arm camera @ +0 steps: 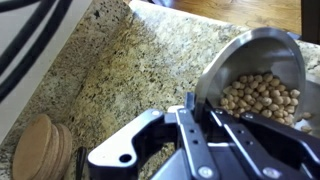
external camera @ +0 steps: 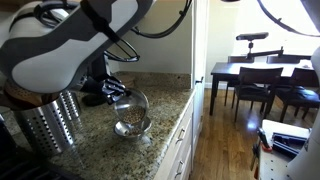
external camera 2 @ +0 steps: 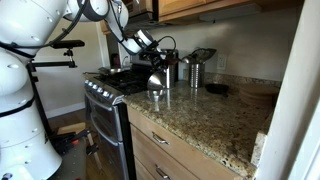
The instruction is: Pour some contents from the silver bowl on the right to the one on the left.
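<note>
My gripper (arm camera: pixel 192 108) is shut on the rim of a silver bowl (arm camera: pixel 250 48), which is tilted above the granite counter. The bowl holds chickpeas (arm camera: pixel 262 95) heaped against its lower side. In both exterior views the gripper (external camera: pixel 110 90) (external camera 2: pixel 150 55) is right over a shiny bowl (external camera: pixel 132 112) (external camera 2: pixel 157 83) with brown contents, low over the counter. I can make out a second silver bowl on the counter beneath this one.
A perforated metal utensil holder (external camera: pixel 55 125) (external camera 2: pixel 195 72) stands close to the bowl. A round wooden piece (arm camera: pixel 40 150) lies on the counter (arm camera: pixel 130 70). A black stove (external camera 2: pixel 105 95) adjoins the counter. A dining table with chairs (external camera: pixel 262 78) stands beyond.
</note>
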Tool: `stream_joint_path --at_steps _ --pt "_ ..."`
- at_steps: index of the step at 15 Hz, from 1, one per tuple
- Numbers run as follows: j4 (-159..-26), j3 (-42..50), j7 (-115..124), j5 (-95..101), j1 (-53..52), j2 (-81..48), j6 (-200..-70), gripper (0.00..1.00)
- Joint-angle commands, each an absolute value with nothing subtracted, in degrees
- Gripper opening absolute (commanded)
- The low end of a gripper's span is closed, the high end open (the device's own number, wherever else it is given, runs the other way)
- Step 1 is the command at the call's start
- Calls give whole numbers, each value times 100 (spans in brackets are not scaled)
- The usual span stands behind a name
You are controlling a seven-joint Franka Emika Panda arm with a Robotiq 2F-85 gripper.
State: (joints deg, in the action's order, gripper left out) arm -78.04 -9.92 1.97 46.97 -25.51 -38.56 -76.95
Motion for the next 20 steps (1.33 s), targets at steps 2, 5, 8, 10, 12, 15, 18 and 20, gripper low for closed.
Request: stream_joint_path --at_steps 2,5,8,10,12,15,18,20 --pt "-7687 -903 455 4911 -2702 -3894 -7392 7" --pt "-7724 -900 563 4993 -2727 -3892 -7331 7" --pt "-7734 -887 725 5072 -2773 -3916 -7255 7" --pt "-7731 -884 821 5129 -2798 -3939 -7208 7" --pt "-7733 -884 919 5196 -2813 -3967 -7166 7" --pt "-7745 -879 1055 5275 -2823 -4006 -7090 7" --pt "-7735 -883 1158 5323 -2822 -4017 -7030 7" --pt "-7735 -870 1270 5447 -2853 -4027 -6997 7"
